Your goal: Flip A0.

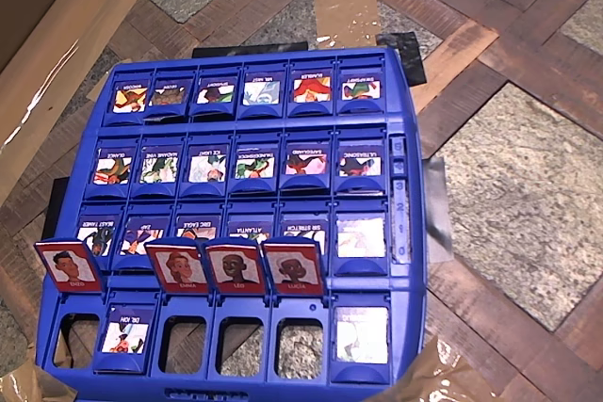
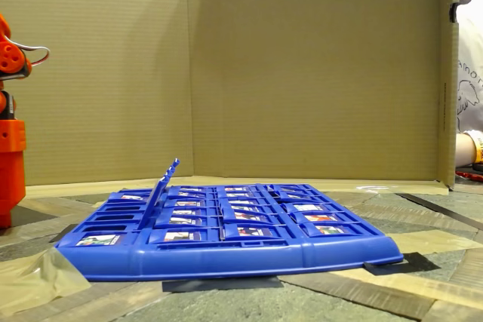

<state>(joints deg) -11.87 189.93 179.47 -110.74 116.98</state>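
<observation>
Blue plastic makes up the game board (image 1: pixel 415 233), which fills most of the overhead view and lies flat on the stone-and-wood patterned desk (image 1: pixel 528 176). Most of its tiles lie face up in their slots. Four red-framed portrait tiles stand raised in the bottom row, around 7 o'clock. A0 (image 1: pixel 66 266), a dark-haired man on pale blue, is the leftmost of them, at about 8 o'clock, tilted up over its open slot. Just toward 4 o'clock from it lies the flat DR. ION tile (image 1: pixel 126 334). The red-haired woman tile (image 1: pixel 179 267) stands next along toward 3 o'clock.

From the fixed view, the board (image 2: pixel 226 250) is seen side-on before a cardboard wall (image 2: pixel 302 73). The raised tiles (image 2: pixel 161 186) overlap as one slanted edge at 8 o'clock, so A0 cannot be singled out. An orange arm (image 2: pixel 10 148) stands at 9 o'clock, well apart from the board. Whether its end effector is open or holding anything cannot be told. A person's sleeve (image 2: pixel 469 96) shows at 3 o'clock
</observation>
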